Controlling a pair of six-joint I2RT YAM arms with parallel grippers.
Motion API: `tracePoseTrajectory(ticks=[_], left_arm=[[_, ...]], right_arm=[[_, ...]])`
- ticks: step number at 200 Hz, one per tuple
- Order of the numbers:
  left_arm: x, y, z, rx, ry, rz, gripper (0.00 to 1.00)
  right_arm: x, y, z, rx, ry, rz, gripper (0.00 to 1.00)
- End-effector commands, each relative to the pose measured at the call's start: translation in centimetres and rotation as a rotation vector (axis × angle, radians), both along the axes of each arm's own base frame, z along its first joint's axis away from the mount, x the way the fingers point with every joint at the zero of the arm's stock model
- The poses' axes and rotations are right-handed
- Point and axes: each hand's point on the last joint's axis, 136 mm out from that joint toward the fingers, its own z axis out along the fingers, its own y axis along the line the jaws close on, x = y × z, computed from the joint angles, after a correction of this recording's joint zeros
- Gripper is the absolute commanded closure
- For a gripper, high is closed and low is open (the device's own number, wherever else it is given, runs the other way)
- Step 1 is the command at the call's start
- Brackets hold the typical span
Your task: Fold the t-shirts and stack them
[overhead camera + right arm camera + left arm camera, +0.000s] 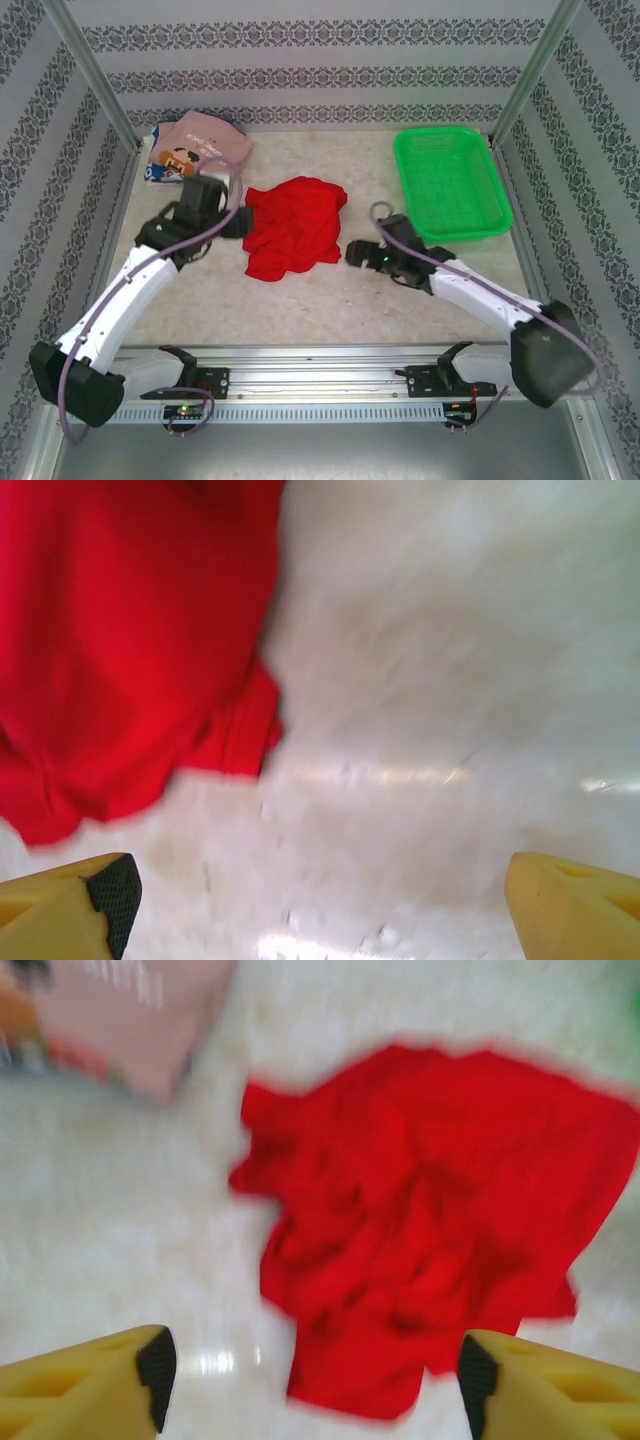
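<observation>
Your left pincer and right pincer gaped empty; red shirt lay bunched, so grabbing risked catching doubled layers.

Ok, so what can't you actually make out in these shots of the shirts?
Red t-shirt: crumpled, so its own folds hide any neck label in the top view; blur smears it in the left wrist view; the right wrist view cuts it off at the left and top edges.
Pink t-shirt: print too small to read from above.
White-blue shirt: mostly buried under the pink one.
</observation>
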Motion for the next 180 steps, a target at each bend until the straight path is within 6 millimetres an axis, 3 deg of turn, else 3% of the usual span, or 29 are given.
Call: tracePoseTrajectory(ticks=[1, 30, 63, 93, 138, 180], left_arm=[[-3.9, 0.0, -6.8, -0.006, 0.209, 0.036, 0.38], [-4.8, -0.5, -10.2, -0.005, 0.275, 0.019, 0.57], [-4.3, -1.7, -14.5, 0.003, 0.339, -0.005, 0.65], [-3.1, -2.2, -16.6, -0.004, 0.341, 0.008, 0.68], [-0.4, -2.5, -17.9, 0.008, 0.293, 0.044, 0.68], [-0.4, -2.8, -21.3, 0.006, 0.369, 0.051, 0.75]], right_arm=[[0.0, 2.7, 0.3, -0.020, -0.015, 0.108, 0.07], [0.9, 4.2, -0.7, -0.031, -0.005, 0.136, 0.07], [1.7, 5.0, -1.9, -0.042, 0.015, 0.155, 0.08], [2.0, 5.4, -2.5, -0.036, 0.017, 0.163, 0.08], [2.3, 6.0, -3.4, -0.061, 0.019, 0.204, 0.05], [2.7, 5.0, -5.1, -0.125, 0.047, 0.193, 0.07]])
